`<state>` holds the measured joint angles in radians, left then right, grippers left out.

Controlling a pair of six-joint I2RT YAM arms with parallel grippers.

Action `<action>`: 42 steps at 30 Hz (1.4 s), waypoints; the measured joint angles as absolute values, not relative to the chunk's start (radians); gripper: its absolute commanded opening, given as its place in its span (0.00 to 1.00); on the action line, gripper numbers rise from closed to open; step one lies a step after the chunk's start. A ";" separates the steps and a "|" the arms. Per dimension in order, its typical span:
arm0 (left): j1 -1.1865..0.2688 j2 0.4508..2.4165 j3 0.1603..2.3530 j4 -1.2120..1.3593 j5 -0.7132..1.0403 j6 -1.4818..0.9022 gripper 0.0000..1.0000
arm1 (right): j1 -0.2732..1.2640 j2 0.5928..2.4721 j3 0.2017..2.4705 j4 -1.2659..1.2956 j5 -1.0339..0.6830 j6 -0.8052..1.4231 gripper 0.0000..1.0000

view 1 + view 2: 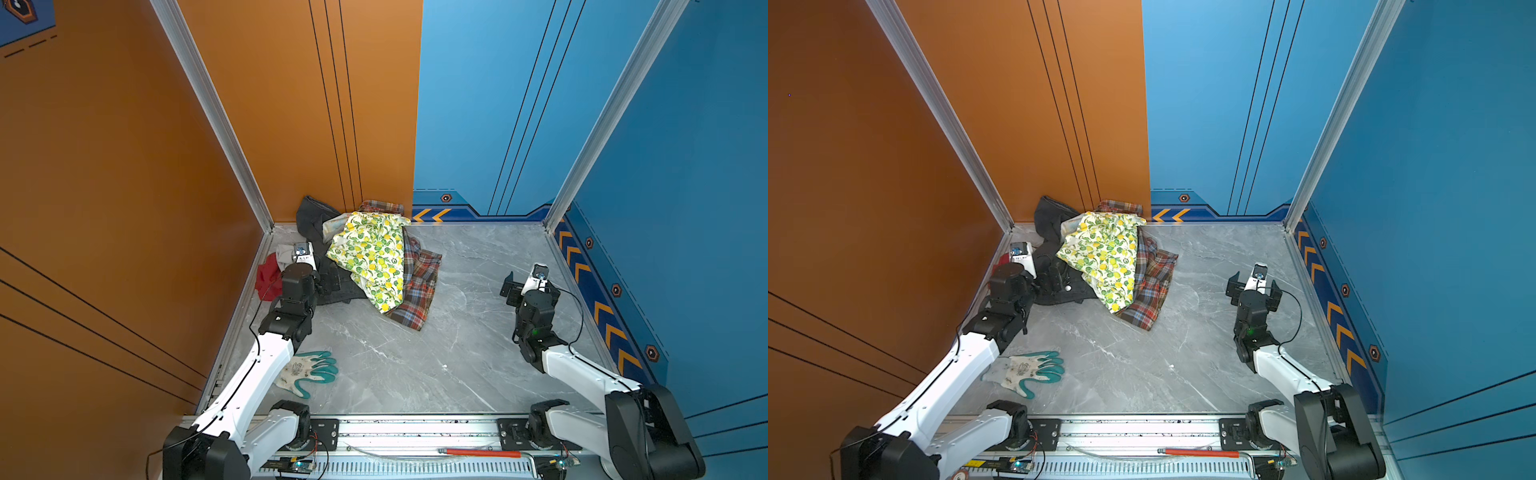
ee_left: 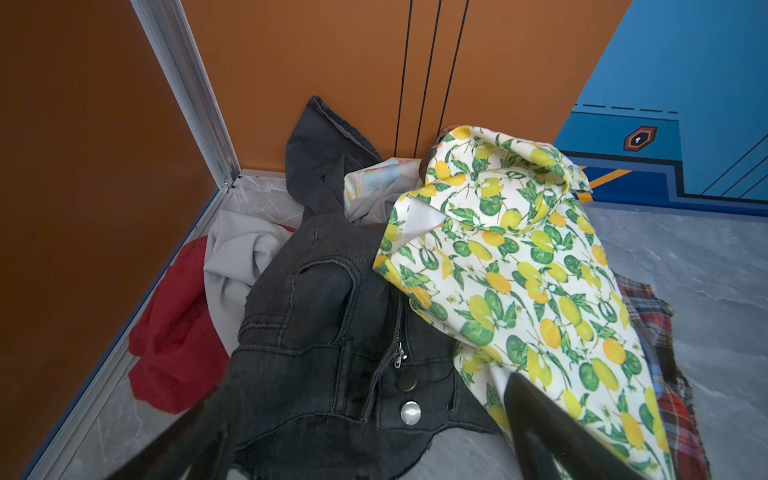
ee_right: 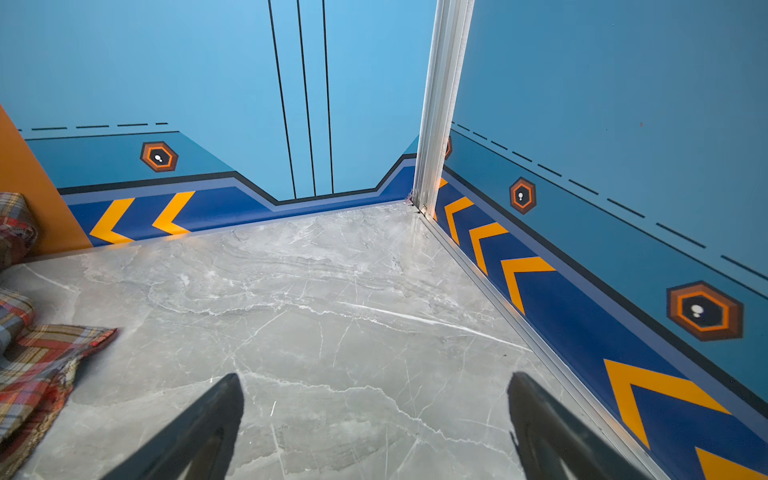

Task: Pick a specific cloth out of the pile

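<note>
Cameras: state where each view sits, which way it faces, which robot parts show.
Top views: overhead at the near edge, looking down on the table; left arm, right arm show.
Left wrist: on its arm, facing the pile; open left gripper shows.
Right wrist: facing the table's far corner; open right gripper shows.
Shared: the plaid cloth appears in all.

I read no words, numbers, brands. Only signs: orange chevrons [image 3: 109, 222], hexagon badges [image 3: 159, 156] on blue wall [image 3: 208, 83]. Glove [image 1: 296, 371] print illegible.

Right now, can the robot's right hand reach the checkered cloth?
Probably yes. An edge of the plaid cloth pokes out from under the lemon-print cloth on that side, only bare table lies between, and the right hand is open.
</note>
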<state>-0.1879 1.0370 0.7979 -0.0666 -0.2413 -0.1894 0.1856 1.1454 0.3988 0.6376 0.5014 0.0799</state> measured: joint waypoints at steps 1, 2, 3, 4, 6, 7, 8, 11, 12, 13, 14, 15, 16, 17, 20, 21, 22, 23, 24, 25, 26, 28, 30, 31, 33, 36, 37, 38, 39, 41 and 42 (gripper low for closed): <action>-0.187 1.043 0.823 -0.100 -0.232 -0.202 0.99 | 0.186 1.134 0.415 0.606 0.501 0.093 1.00; -0.184 1.051 0.851 -0.136 -0.221 -0.212 0.99 | 0.186 1.124 0.434 0.574 0.501 0.107 1.00; -0.184 1.058 0.880 -0.174 -0.209 -0.223 0.99 | 0.186 1.113 0.455 0.539 0.498 0.123 1.00; -0.184 1.064 0.904 -0.204 -0.199 -0.231 0.99 | 0.186 1.105 0.472 0.511 0.495 0.137 1.00; -0.184 1.071 0.950 -0.264 -0.177 -0.245 0.98 | 0.188 1.089 0.517 0.449 0.478 0.172 1.00; -0.184 1.073 0.966 -0.286 -0.170 -0.249 0.98 | 0.190 1.085 0.535 0.425 0.471 0.188 0.99; -0.184 1.075 0.986 -0.315 -0.163 -0.254 0.98 | 0.193 1.082 0.557 0.395 0.461 0.208 0.99; -0.183 1.092 1.050 -0.398 -0.142 -0.272 0.98 | 0.215 1.082 0.617 0.321 0.429 0.262 0.99; -0.183 1.096 1.066 -0.418 -0.133 -0.282 0.98 | 0.225 1.084 0.638 0.297 0.416 0.280 0.99; -0.182 1.100 1.077 -0.433 -0.125 -0.290 0.98 | 0.234 1.090 0.656 0.279 0.406 0.294 0.99; -0.181 1.102 1.085 -0.449 -0.115 -0.301 0.99 | 0.246 1.100 0.678 0.263 0.391 0.313 0.99; -0.181 1.106 1.091 -0.466 -0.105 -0.311 0.99 | 0.260 1.116 0.701 0.247 0.377 0.331 0.99; -0.179 1.108 1.094 -0.480 -0.094 -0.321 0.99 | 0.272 1.131 0.719 0.237 0.366 0.343 0.98; -0.175 1.113 1.095 -0.493 -0.082 -0.332 1.00 | 0.290 1.154 0.741 0.227 0.352 0.358 0.98; -0.154 1.134 1.096 -0.529 -0.037 -0.366 1.00 | 0.344 1.228 0.802 0.193 0.314 0.385 0.97; -0.147 1.145 1.097 -0.537 -0.019 -0.376 1.00 | 0.364 1.259 0.826 0.183 0.301 0.397 0.96; -0.141 1.156 1.098 -0.545 -0.005 -0.385 0.99 | 0.381 1.288 0.847 0.173 0.287 0.409 0.96; -0.137 1.169 1.098 -0.551 0.009 -0.393 0.98 | 0.398 1.319 0.870 0.165 0.272 0.421 0.95; -0.136 1.180 1.100 -0.555 0.020 -0.400 0.98 | 0.414 1.353 0.894 0.159 0.256 0.436 0.94; -0.136 1.191 1.102 -0.558 0.031 -0.405 0.98 | 0.427 1.380 0.913 0.153 0.241 0.447 0.94; -0.136 1.203 1.104 -0.561 0.045 -0.411 0.97 | 0.442 1.413 0.935 0.145 0.227 0.462 0.93; -0.139 1.224 1.113 -0.567 0.068 -0.416 0.96 | 0.466 1.474 0.976 0.138 0.200 0.488 0.93; -0.143 1.239 1.123 -0.571 0.079 -0.417 0.96 | 0.487 1.536 1.011 0.137 0.170 0.521 0.91; -0.146 1.243 1.129 -0.572 0.081 -0.416 0.95 | 0.493 1.557 1.023 0.137 0.154 0.534 0.91; -0.159 1.250 1.143 -0.575 0.083 -0.414 0.94 | 0.502 1.608 1.049 0.138 0.120 0.570 0.89; -0.184 1.273 1.187 -0.590 0.082 -0.399 0.93 | 0.503 1.671 1.078 0.140 0.070 0.624 0.87; -0.197 1.284 1.205 -0.597 0.078 -0.389 0.93 | 0.503 1.690 1.086 0.141 0.054 0.641 0.87; -0.215 1.293 1.223 -0.603 0.071 -0.377 0.94 | 0.503 1.708 1.093 0.141 0.042 0.658 0.87; -0.235 1.303 1.239 -0.611 0.060 -0.362 0.94 | 0.503 1.722 1.098 0.142 0.028 0.673 0.87; -0.287 1.323 1.276 -0.635 0.030 -0.328 0.95 | 0.503 1.754 1.111 0.142 0.000 0.702 0.86; -0.310 1.332 1.290 -0.643 0.015 -0.308 0.97 | 0.503 1.766 1.114 0.146 -0.010 0.715 0.86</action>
